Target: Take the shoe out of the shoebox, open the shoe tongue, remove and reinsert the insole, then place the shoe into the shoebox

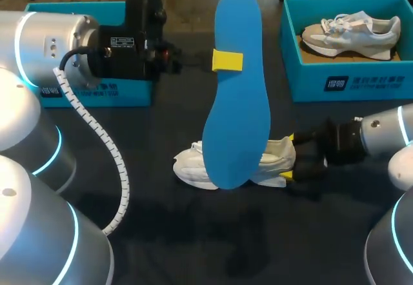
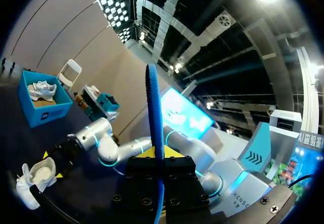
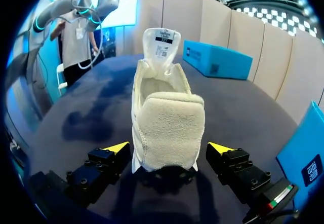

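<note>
1. Shoebox (image 1: 97,91) sits at upper left, partly hidden behind the left arm
2. Left end effector (image 1: 227,60), upper centre, pinches the blue insole (image 1: 237,117) upright, so removal looks done
3. White shoe (image 1: 190,169) lies on the tabletop (image 1: 193,246), lower centre, tongue lifted
4. Right end effector (image 1: 288,158) has its fingers spread either side of the heel; reinserting and boxing remain

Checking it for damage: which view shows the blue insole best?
Head view: the blue insole faces it full-length, in the left gripper. Left wrist view shows only its edge; right wrist view, nothing.
</note>
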`<action>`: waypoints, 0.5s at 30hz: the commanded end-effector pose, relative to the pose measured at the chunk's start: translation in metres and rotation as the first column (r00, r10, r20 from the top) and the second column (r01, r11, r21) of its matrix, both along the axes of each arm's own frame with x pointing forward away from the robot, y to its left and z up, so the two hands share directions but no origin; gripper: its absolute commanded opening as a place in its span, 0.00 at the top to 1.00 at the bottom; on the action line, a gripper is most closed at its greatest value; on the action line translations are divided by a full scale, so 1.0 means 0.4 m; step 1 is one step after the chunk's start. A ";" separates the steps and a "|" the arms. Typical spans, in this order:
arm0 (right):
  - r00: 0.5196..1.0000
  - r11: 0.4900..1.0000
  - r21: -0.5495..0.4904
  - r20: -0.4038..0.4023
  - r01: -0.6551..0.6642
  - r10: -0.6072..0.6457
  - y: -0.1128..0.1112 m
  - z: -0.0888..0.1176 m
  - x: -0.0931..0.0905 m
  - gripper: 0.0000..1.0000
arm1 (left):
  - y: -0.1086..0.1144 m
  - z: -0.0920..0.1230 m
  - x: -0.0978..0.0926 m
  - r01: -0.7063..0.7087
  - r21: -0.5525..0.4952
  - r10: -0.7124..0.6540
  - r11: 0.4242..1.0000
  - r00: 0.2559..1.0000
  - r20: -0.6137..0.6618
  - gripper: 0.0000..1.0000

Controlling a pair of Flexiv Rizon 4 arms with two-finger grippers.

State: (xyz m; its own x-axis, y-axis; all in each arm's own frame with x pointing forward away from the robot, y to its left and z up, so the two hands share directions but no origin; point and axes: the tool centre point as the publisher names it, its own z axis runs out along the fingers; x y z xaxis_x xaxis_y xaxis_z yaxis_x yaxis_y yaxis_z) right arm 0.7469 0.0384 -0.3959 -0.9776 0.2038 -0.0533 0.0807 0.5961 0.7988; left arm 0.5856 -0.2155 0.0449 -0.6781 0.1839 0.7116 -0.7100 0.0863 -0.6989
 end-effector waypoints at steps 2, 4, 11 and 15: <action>1.000 0.996 -0.093 -0.026 0.008 -0.010 -0.023 0.052 -0.017 0.00 | -0.003 0.000 0.002 0.002 0.002 -0.002 1.000 1.000 0.001 1.00; 0.999 0.993 -0.119 -0.034 0.007 -0.012 -0.027 0.065 -0.018 0.00 | -0.003 0.000 0.002 0.002 0.002 -0.002 1.000 1.000 0.001 1.00; 0.998 0.985 -0.172 -0.063 0.019 -0.030 -0.036 0.090 -0.017 0.00 | -0.003 0.000 0.002 0.002 0.002 -0.002 1.000 1.000 0.001 1.00; 0.994 0.970 -0.241 -0.108 0.002 -0.029 -0.039 0.103 -0.015 0.00 | -0.003 0.000 0.002 0.002 0.002 -0.002 1.000 1.000 0.001 1.00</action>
State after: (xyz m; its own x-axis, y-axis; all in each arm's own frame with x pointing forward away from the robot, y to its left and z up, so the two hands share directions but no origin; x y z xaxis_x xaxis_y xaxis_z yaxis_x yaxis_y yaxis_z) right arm 0.7377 0.0235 -0.3630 -0.9757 0.2188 -0.0090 0.1462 0.6812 0.7173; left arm 0.5856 -0.2156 0.0449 -0.6781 0.1839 0.7116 -0.7100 0.0864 -0.6989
